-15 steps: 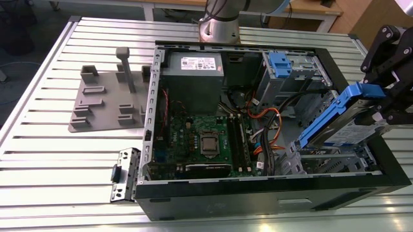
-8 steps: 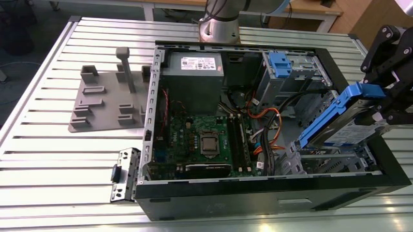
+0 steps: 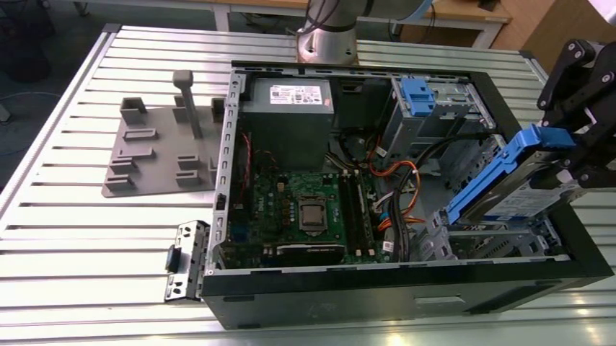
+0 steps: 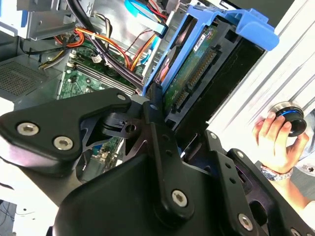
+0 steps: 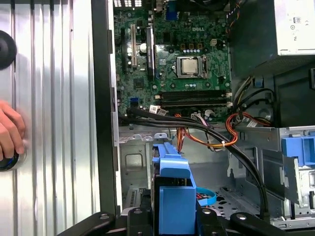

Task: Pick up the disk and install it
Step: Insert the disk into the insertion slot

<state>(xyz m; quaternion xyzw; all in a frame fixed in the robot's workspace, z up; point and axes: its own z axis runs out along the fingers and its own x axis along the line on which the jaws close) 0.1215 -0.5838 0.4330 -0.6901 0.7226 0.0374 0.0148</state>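
The disk (image 3: 506,189), a silver drive in a blue plastic carrier, hangs tilted over the open computer case (image 3: 385,292), at the front corner on the exterior view's right. My gripper (image 3: 575,153) is shut on its upper end, black fingers clamping the carrier. Just below the disk's lower end lies a metal drive bay (image 3: 486,241). In the second wrist view the disk (image 4: 194,66) shows its circuit board and connector beyond the gripper (image 4: 179,130). In the first wrist view the blue carrier (image 5: 172,189) sits between the fingers (image 5: 140,219) above the bay floor.
Inside the case are a motherboard (image 3: 298,205), a grey power supply (image 3: 287,108), a blue latch (image 3: 416,94) and bundles of cables (image 3: 399,180). A grey fixture (image 3: 159,151) stands on the slatted table at the exterior view's left. A person's hand (image 4: 273,132) rests on a round knob (image 4: 291,118).
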